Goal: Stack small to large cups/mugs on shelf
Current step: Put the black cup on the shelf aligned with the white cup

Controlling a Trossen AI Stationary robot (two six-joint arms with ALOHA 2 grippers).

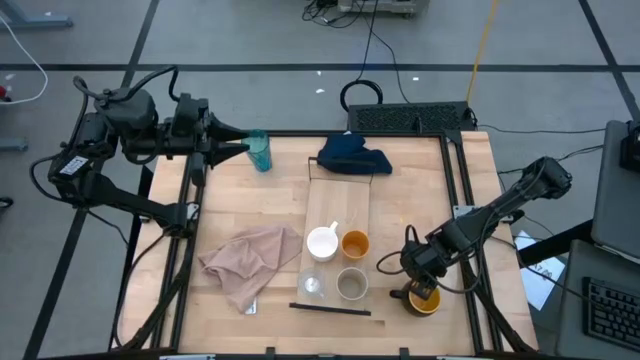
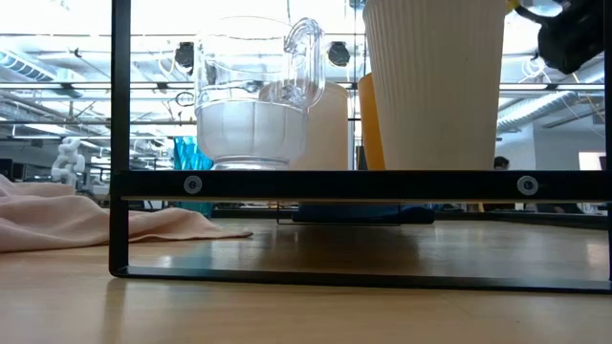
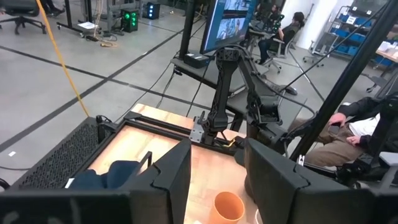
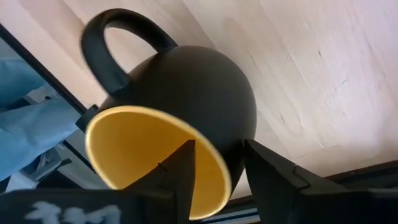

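Note:
The shelf (image 1: 335, 205) is a pale board with a dark strip at its near end. On it stand the white mug (image 1: 322, 243), the orange cup (image 1: 355, 243), the clear cup (image 1: 313, 285) and the beige cup (image 1: 351, 285). The teal tumbler (image 1: 260, 151) stands on the table at the far left. My left gripper (image 1: 244, 150) is part open high above the table; the tumbler does not show in the left wrist view, where the gripper (image 3: 217, 149) holds nothing. My right gripper (image 1: 420, 288) is closing on the dark yellow-lined mug (image 1: 425, 300) near the table's near right corner. My right gripper straddles the mug's wall at the rim (image 4: 212, 154), on the side opposite the handle (image 4: 118, 37). One finger (image 4: 183, 171) is inside against the yellow lining and the other (image 4: 267, 171) is outside on the dark wall. The fingers come from above at a slant. Whether the base rests on the table, I cannot tell.
A pink-beige cloth (image 1: 250, 262) lies crumpled left of the shelf. A dark blue cloth (image 1: 355, 155) lies at the shelf's far end. Black frame rails (image 1: 462, 190) run along the table's sides. A seated person (image 3: 348, 127) is in the room beyond the right edge.

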